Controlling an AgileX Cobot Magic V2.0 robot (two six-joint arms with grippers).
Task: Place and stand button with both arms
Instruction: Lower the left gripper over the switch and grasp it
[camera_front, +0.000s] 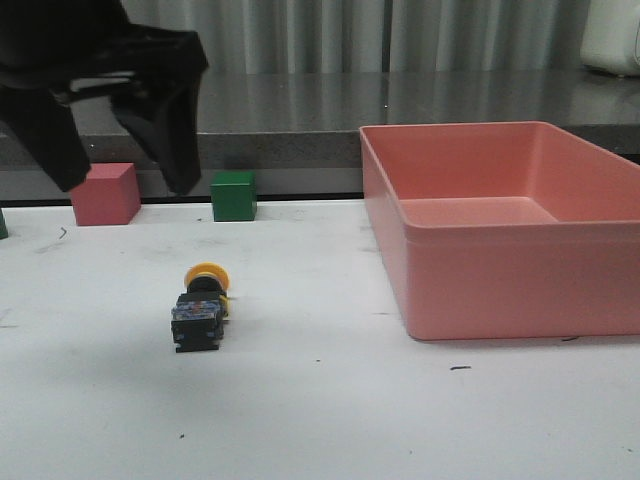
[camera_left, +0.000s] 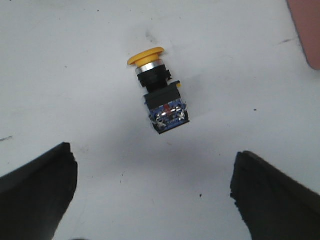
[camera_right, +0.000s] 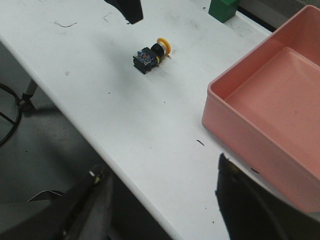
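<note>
The white table (camera_front: 330, 420) carries a pink bin (camera_front: 500, 290) along its right side, with a red cube (camera_front: 105, 193) and a green cube (camera_front: 233, 195) at the far edge. The left gripper (camera_front: 115, 150) hangs above the far-left part, jaws spread wide and holding nothing. The right gripper (camera_right: 160, 200) sits off the near edge, only part open and empty. The button (camera_front: 200, 308) lies on its side in the left half, well clear of the bin, yellow cap toward the far edge and base toward the near edge. The risk I see: the round cap lets it roll, so a pinch on the cap or an off-centre grip could spin it away, or it could topple once stood, being top-heavy.
</note>
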